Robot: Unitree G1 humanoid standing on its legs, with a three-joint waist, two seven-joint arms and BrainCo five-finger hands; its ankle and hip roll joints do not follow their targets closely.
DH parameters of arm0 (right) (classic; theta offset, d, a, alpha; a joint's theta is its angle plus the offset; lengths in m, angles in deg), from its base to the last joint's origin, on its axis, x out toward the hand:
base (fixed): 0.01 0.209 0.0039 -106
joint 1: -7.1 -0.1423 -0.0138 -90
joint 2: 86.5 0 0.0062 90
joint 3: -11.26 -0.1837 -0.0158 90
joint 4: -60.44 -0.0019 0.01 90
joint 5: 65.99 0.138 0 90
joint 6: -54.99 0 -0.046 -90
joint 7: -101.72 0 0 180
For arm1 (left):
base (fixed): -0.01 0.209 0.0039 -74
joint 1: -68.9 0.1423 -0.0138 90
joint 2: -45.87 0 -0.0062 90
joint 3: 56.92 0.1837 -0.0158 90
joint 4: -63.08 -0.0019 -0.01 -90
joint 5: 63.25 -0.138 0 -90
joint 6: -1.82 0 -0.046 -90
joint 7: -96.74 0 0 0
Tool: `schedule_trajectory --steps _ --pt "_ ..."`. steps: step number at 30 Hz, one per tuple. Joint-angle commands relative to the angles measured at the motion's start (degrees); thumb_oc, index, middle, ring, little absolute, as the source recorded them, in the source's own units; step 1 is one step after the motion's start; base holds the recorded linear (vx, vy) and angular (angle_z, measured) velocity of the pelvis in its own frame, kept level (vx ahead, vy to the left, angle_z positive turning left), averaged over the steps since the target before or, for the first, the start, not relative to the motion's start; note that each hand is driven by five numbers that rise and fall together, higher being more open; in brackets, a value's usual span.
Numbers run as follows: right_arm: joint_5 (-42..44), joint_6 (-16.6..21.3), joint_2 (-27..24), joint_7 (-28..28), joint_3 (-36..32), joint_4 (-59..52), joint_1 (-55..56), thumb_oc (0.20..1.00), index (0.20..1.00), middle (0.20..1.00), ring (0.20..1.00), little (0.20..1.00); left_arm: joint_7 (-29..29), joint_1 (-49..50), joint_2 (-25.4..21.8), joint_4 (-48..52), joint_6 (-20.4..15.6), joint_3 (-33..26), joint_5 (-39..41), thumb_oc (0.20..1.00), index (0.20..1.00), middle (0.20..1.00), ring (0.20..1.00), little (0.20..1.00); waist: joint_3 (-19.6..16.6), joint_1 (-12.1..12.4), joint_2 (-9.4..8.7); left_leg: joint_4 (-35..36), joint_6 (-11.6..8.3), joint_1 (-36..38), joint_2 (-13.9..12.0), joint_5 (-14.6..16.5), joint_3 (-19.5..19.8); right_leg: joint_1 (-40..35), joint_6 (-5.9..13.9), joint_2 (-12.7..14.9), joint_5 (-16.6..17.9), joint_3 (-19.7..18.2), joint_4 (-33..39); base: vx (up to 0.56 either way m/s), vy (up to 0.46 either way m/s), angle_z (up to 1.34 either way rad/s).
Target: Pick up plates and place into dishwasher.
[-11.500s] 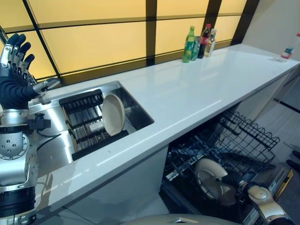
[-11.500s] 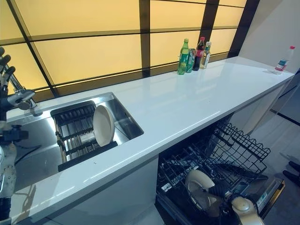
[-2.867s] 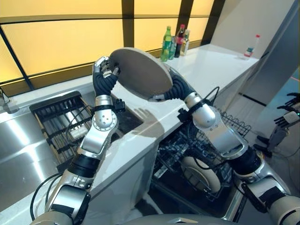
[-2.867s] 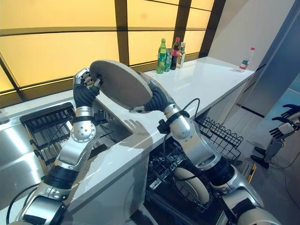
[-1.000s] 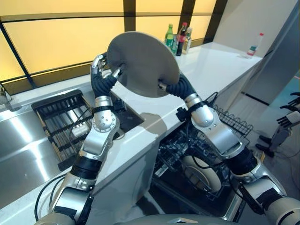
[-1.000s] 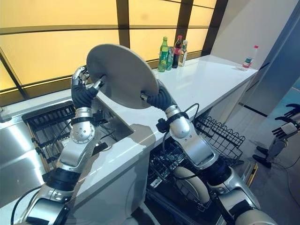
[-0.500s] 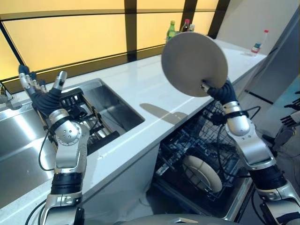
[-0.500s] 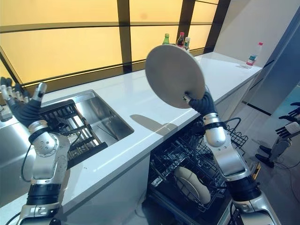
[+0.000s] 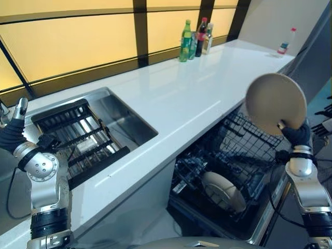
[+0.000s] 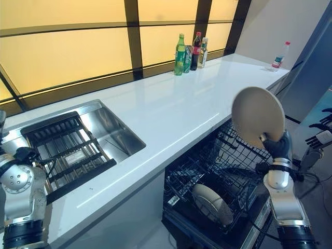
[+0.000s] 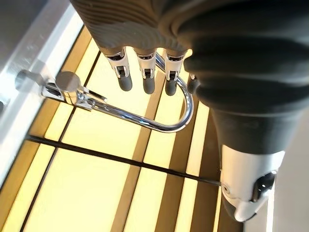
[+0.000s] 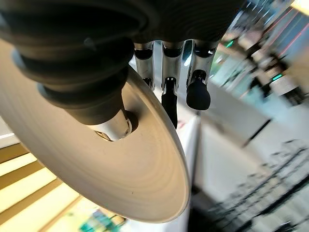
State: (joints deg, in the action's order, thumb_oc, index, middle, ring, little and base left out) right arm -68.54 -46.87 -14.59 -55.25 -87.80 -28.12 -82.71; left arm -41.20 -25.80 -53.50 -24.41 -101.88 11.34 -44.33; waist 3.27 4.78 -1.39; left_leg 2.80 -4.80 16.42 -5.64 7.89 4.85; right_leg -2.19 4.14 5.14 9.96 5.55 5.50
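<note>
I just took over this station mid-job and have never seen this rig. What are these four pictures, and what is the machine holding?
It is a humanoid robot with two arms. Two pictures come from its head camera, looking down at a white counter; two come from cameras on its wrists. The right hand pinches a round plate by its rim, upright above the open dishwasher rack, where another plate already sits. The left hand holds nothing, fingers straight, near the faucet by the sink, which holds a dark drying rack. Bottles stand at the counter's far edge.
</note>
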Motion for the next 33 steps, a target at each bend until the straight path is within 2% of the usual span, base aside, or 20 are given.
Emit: schedule_trajectory --steps 1,4,10,15,22,25,33 --pt "-5.53 1.23 -5.06 3.8 -3.12 -0.42 -1.0 0.2 0.2 0.2 0.2 0.2 -1.57 1.39 -6.11 -4.06 -2.55 0.54 -1.24 1.0 1.0 1.0 1.0 1.0 -3.47 -1.81 0.66 2.2 -1.44 -7.03 -0.5 -8.21 -0.55 -6.62 3.82 3.46 -7.74 1.19 -0.81 0.05 -0.091 0.01" --pt "-7.1 0.76 -5.1 4.41 -3.06 2.51 -0.58 0.2 0.2 0.2 0.2 0.2 -1.7 2.01 -6.28 -4.95 -2.52 -0.07 -1.94 1.0 1.0 1.0 1.0 1.0 -3.43 -1.97 0.78 2.2 -1.72 -6.8 -0.96 -8.19 -0.85 -6.65 3.76 3.28 -7.76 0.86 -0.65 0.05 -0.083 -0.01" --pt "-10.71 -0.76 -5.93 1.41 -3.89 7.19 1.97 0.2 0.2 0.2 0.2 0.2 -3.45 4.61 -6.81 -5.03 -1.94 -2.23 -1.28 1.0 1.0 1.0 1.0 1.0 -3.13 -1.81 0.75 2.2 -2.56 -6.94 -2.17 -8.88 -0.79 -6.64 3.51 2.66 -8.0 1.07 -0.5 0.05 -0.088 -0.02" --pt "-12.48 -2.17 -8.05 -5.34 -1.99 12.84 2.2 0.2 0.2 0.2 0.2 0.2 -4.31 5.15 -6.94 -5.95 -1.7 -3.08 -2.04 1.0 1.0 1.0 1.0 1.0 -2.77 -1.28 0.78 2.2 -3.65 -7.59 -3.22 -9.95 -0.24 -6.26 3.02 1.97 -8.12 1.68 -0.5 0.04 -0.078 0.02" --pt "-8.7 -2.29 -8.93 -14.34 3.35 17.92 0.28 0.2 0.2 0.2 0.2 0.2 -4.89 5.68 -6.82 -5.86 -1.02 -2.91 -2.73 1.0 1.0 1.0 1.0 1.0 -1.79 -0.35 1.38 2.1 -4.98 -8.19 -4.31 -11.34 0.51 -6.43 2.29 1.75 -8.25 2.9 -0.5 0.04 -0.028 0.03" --pt "-7.44 -0.33 -9.44 -17.44 5.35 20.42 -0.61 0.2 0.2 0.2 0.2 0.2 -5.18 6.01 -6.77 -5.98 -1.02 -2.65 -2.73 1.0 1.0 1.0 1.0 1.0 -1.17 0.11 1.73 1.96 -5.35 -8.49 -4.45 -11.86 1.05 -6.52 2.05 1.76 -8.1 3.31 -0.51 0.03 0.008 0.05" --pt "-11.11 4.53 -10.36 -26.82 12.24 24.09 -1.04 0.2 0.2 0.2 0.2 0.2 -6.26 7.43 -6.23 -5.59 -0.56 -2.13 -3.27 1.0 1.0 1.0 1.0 1.0 -0.3 1.06 2.19 1.86 -5.99 -8.46 -4.38 -12.68 2.06 -7.38 2.07 2.07 -8.07 4.16 -0.59 0.07 0.027 0.06"
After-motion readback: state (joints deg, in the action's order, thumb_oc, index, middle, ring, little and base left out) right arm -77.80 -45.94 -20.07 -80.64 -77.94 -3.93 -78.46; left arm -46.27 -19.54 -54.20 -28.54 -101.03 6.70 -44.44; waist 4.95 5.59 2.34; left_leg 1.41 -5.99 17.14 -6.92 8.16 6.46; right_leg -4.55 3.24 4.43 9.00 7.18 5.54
